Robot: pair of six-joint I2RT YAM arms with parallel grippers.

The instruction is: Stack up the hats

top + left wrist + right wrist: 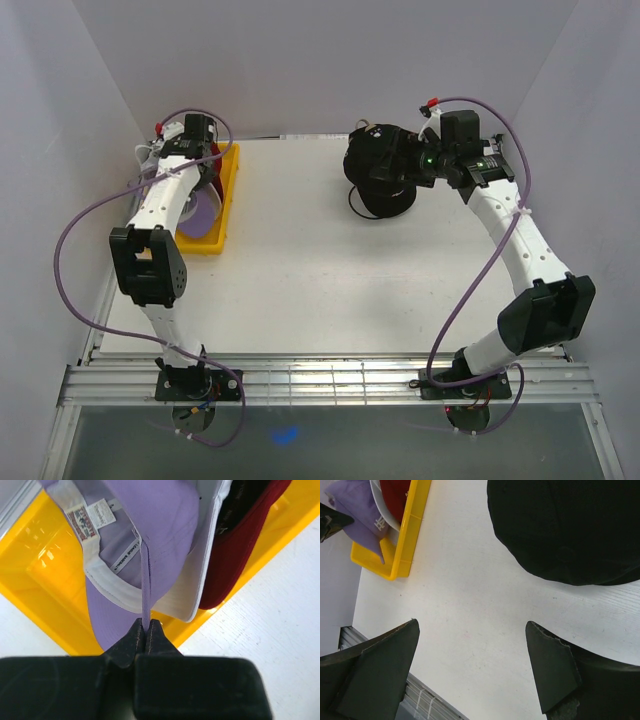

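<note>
The purple cap (150, 530) is pinched by the tightly closed left claw (145, 630) in the tray (40, 570) at ten o'clock on the desk (470, 580), beside the white cap (200, 580) and red cap (240, 540). The right claw (471, 627) is spread wide, gripping nothing, with the black cap (570, 525) at one o'clock.

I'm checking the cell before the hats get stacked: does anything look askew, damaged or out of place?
The lavender cap at the yellow tray shows its lining and labels, with the left tool pinching only a thin seam fold. One of the right tool's fingertips looks chipped along its edge.
</note>
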